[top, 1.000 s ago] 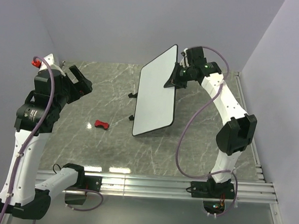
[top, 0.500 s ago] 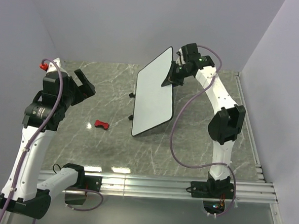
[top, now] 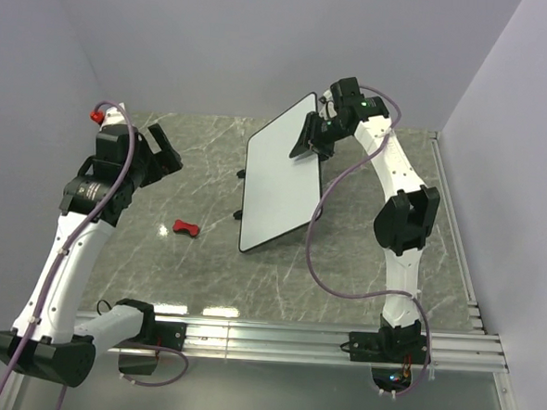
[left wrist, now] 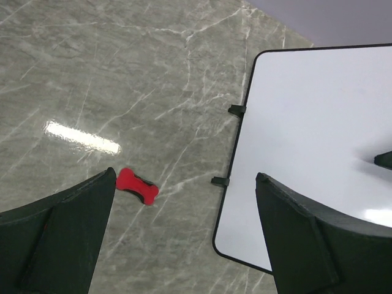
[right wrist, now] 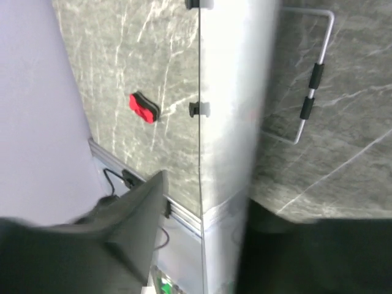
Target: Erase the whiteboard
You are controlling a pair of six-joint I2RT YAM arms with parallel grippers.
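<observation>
The whiteboard [top: 277, 182] stands tilted at mid-table, its face blank and white with a thin black rim; it also fills the right of the left wrist view [left wrist: 306, 135]. My right gripper [top: 311, 139] is at the board's upper edge, open. In the right wrist view the board's edge [right wrist: 226, 122] runs between the jaws of this gripper [right wrist: 208, 196], with a gap on the left finger's [right wrist: 131, 226] side. My left gripper [top: 156, 149] hovers open and empty, left of the board, over the marble [left wrist: 185, 176].
A small red bow-shaped eraser [top: 186, 228] lies on the marble left of the board [left wrist: 137, 186]. A wire stand [right wrist: 313, 78] shows behind the board. Two black clips [left wrist: 223, 181] stick out from its left rim. Walls close in behind and at the right.
The right gripper was shut on the board's upper edge and now has its jaws apart. The board's top has shifted a little left. The left arm has swung rightward.
</observation>
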